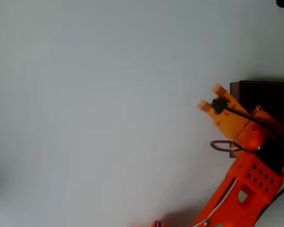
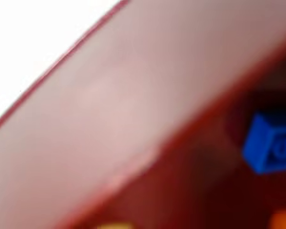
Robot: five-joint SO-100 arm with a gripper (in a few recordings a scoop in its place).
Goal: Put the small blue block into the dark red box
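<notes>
In the overhead view, the white table (image 1: 109,104) stretched bare across the left, and the orange gripper (image 1: 210,97) reached up from the lower right, its fingertips just left of the dark red box (image 1: 262,92) at the right edge. The claw was partly open, and it held nothing. In the blurred wrist view, the box's pale reddish wall ran diagonally, and the small blue block (image 2: 271,148) sat at the right, inside the box's dark interior.
</notes>
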